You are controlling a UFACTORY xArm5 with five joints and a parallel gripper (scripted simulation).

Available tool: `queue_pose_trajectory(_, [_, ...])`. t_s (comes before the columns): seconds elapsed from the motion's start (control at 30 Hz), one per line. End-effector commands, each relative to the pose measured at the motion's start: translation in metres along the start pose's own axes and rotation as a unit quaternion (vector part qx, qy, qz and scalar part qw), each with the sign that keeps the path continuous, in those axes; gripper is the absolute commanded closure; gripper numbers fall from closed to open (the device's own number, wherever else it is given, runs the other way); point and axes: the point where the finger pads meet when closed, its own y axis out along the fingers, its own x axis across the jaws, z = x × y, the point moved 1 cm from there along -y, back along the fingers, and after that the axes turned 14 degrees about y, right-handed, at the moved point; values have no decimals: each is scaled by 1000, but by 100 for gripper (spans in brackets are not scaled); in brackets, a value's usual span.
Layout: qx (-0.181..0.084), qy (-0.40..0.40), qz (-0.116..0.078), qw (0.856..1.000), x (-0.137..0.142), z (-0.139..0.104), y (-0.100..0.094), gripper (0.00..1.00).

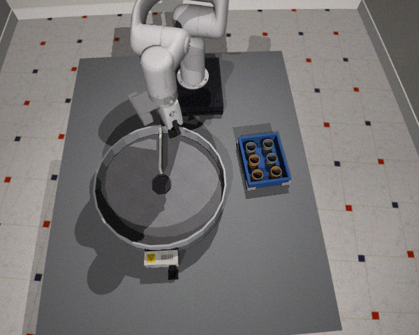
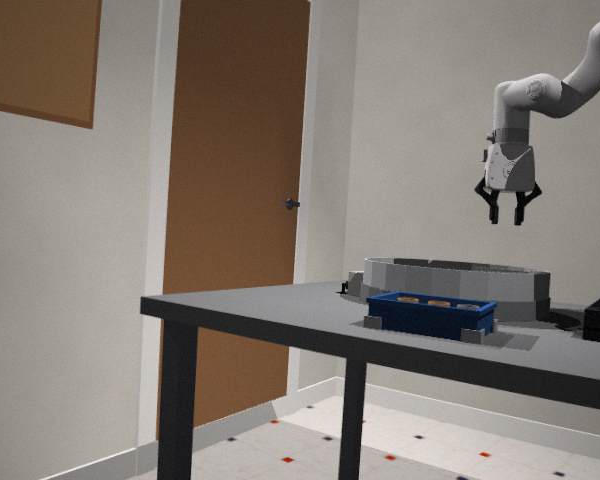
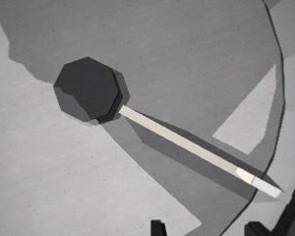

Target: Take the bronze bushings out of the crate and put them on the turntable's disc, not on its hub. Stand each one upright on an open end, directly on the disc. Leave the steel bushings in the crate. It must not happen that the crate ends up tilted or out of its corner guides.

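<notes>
The blue crate (image 1: pixel 269 183) (image 2: pixel 419 318) stands right of the turntable in the top view. It holds three bronze bushings, at middle left (image 1: pixel 253 166), front left (image 1: pixel 257 179) and front right (image 1: pixel 274 176), and three steel bushings, at back left (image 1: pixel 250 152), back right (image 1: pixel 267 149) and middle right (image 1: pixel 270 164). All six appear upright. No bushing shows on the turntable's grey disc (image 1: pixel 199 190) (image 3: pixel 49 162) around its dark hub (image 1: pixel 161 184) (image 3: pixel 88 88). My gripper (image 1: pixel 174 133) (image 2: pixel 506 222) (image 3: pixel 207 230) is open, partway, and empty, high above the turntable's back edge, away from the crate.
A raised wall (image 1: pixel 159 246) (image 2: pixel 440 281) rings the disc. A pale bar (image 1: pixel 160 151) (image 3: pixel 182 144) runs from the back wall to the hub. A white control box (image 1: pixel 161 257) sits at the turntable's front. Small brackets hold the crate's corners.
</notes>
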Motion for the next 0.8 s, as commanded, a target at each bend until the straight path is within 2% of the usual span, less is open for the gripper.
queue_pose_trajectory(0.0, [1, 75, 4, 997, -16, -35, 8, 52])
queue_pose_trajectory(0.07, [1, 75, 4, 997, -16, -35, 8, 52])
queue_pose_trajectory(0.3, [1, 155, 4, 988, -32, -75, 18, 52])
queue_pose_trajectory(0.57, [0, 249, 4, 968, -50, -123, 30, 52])
queue_pose_trajectory(0.63, [0, 249, 4, 968, -50, -123, 30, 52])
queue_pose_trajectory(0.77, [0, 295, 3, 956, -60, -146, 36, 52])
